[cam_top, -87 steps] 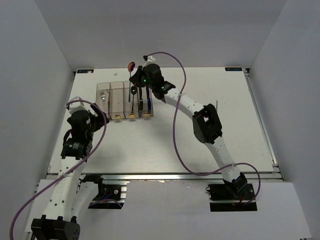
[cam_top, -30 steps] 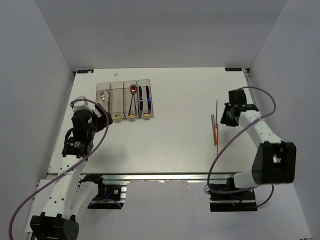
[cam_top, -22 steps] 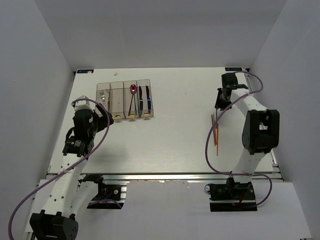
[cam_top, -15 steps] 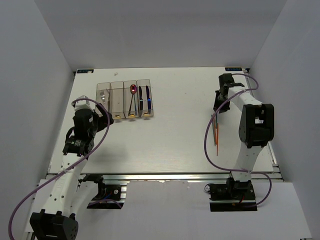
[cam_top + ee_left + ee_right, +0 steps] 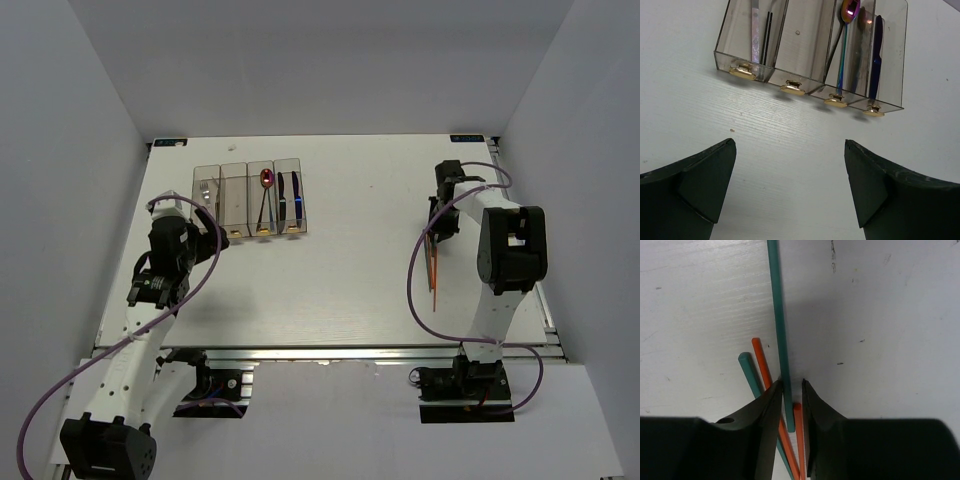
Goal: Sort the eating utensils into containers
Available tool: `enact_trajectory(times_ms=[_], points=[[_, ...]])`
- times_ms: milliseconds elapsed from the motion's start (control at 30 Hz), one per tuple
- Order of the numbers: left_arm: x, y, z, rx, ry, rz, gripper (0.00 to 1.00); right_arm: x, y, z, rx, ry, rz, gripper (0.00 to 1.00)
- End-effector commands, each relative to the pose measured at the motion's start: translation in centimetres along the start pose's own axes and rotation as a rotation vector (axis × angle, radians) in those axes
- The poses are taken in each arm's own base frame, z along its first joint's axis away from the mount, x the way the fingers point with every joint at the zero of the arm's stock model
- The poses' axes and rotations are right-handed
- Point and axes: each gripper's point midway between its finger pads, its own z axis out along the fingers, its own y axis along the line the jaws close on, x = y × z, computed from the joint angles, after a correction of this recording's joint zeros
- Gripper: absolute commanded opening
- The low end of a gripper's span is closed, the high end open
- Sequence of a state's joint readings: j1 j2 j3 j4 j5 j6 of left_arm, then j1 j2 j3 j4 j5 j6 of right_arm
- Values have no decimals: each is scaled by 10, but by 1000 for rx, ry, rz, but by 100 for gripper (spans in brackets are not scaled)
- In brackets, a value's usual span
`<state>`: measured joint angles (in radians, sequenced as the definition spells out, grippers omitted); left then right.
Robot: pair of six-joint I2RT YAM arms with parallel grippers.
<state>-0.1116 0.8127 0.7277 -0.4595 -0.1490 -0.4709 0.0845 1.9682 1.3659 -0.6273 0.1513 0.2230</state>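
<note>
Green, orange chopsticks bunched flat, spoon and knife in clear bins

Even, diffuse overhead light keeps the white table bright in the top view, with only faint, soft shadows. From the left wrist the bins cast short blurred shadows and the spoon bowl glints. From the right wrist a soft grey shadow lies right of the longer green chopstick, and the dark right end effector looks slightly unfocused.
</note>
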Motion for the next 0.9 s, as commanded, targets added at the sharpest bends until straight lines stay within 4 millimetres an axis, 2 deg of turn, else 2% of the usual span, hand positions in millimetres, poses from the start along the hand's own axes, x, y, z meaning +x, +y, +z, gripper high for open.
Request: enact_trajectory(times_ms=[0, 167, 233, 333, 433, 467, 500, 533, 567, 600, 633, 667, 700, 733, 767, 800, 833, 867], points=[[-4, -4, -2, 24, -16, 6, 98, 4, -2, 7, -11, 8, -6, 27], [-3, -4, -2, 20, -12, 6, 98, 2, 4, 10, -39, 10, -10, 7], [-3, -4, -2, 19, -14, 6, 98, -5, 4, 8, -37, -5, -9, 0], [-5, -6, -4, 32, -18, 3, 98, -18, 3, 0, -23, -41, 7, 0], [-14, -25, -10, 121, -31, -14, 98, -38, -1, -25, -5, -121, 29, 0], [-19, -35, -14, 162, -35, -38, 98, -46, -3, -42, 1, -171, 49, 0], [-21, -54, -22, 259, -12, -47, 98, -52, -2, -54, -7, -204, 56, 0], [-38, -72, -32, 331, -35, -61, 98, -58, 1, -67, -20, -244, 60, 0], [-53, -89, -41, 411, -65, -98, 98, -64, 14, -91, -54, -312, 38, 0], [-58, -107, -51, 505, -59, -108, 98, -66, 26, -102, -77, -345, 10, 0], [-80, -122, -62, 572, -115, -121, 98, -63, 54, -115, -127, -368, -50, 0], [-87, -131, -67, 611, -112, -164, 98, -59, 82, -136, -244, -384, -100, 0], [-82, -144, -65, 671, -53, -172, 98, -51, 108, -148, -344, -384, -144, 0], [-81, -152, -64, 709, -18, -187, 98, -35, 147, -165, -485, -377, -211, 0], [-85, -166, -68, 781, 7, -245, 98, -25, 190, -210, -755, -429, -289, 0], [-79, -175, -64, 825, 53, -277, 97, 0, 211, -218, -892, -387, -293, 0], [-83, -193, -80, 952, 38, -264, 97, 35, 241, -260, -1119, -364, -386, 0], [-73, -195, -79, 969, 77, -307, 96, 36, 259, -290, -1256, -456, -434, 0]])
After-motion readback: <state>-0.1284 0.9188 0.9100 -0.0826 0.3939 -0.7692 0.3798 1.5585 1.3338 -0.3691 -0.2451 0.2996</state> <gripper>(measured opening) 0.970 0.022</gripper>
